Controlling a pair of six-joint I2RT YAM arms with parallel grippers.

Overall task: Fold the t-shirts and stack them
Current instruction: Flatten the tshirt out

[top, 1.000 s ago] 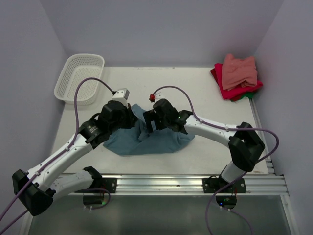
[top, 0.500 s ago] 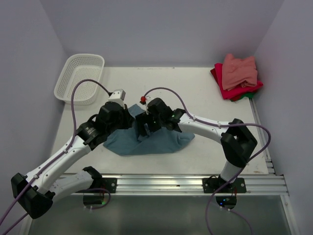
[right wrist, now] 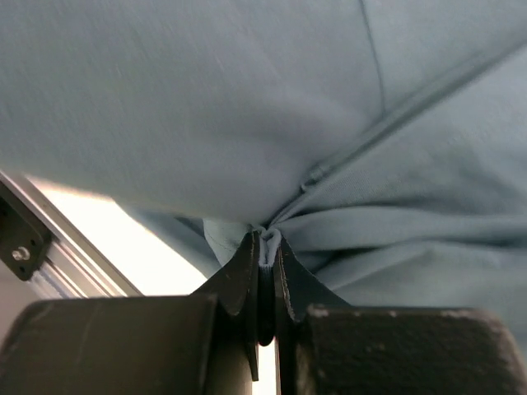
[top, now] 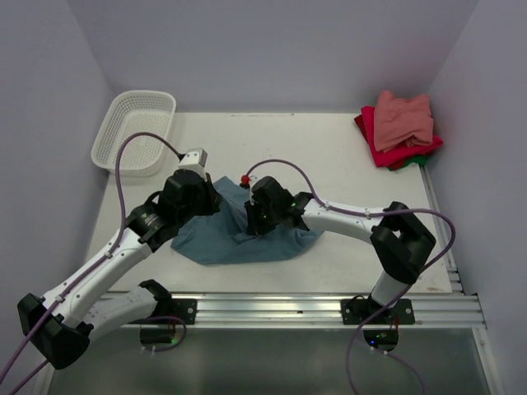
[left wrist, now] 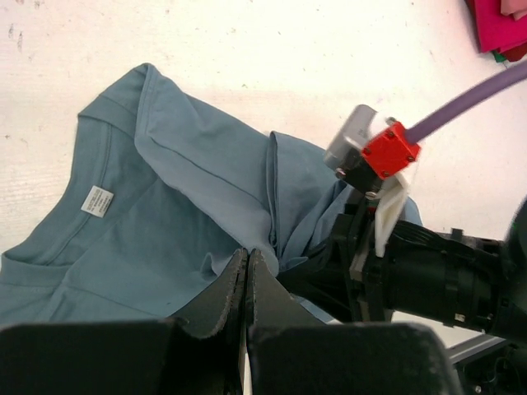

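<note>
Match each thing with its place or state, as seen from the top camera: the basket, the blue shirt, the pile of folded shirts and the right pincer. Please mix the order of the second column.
Things:
1. basket
2. blue shirt
3. pile
4. right pincer

Place or state:
a. far right corner
b. shut on a fold of cloth
c. far left corner
d. crumpled, in the centre

Pairs: 1-c, 2-d, 3-a, 4-b
</note>
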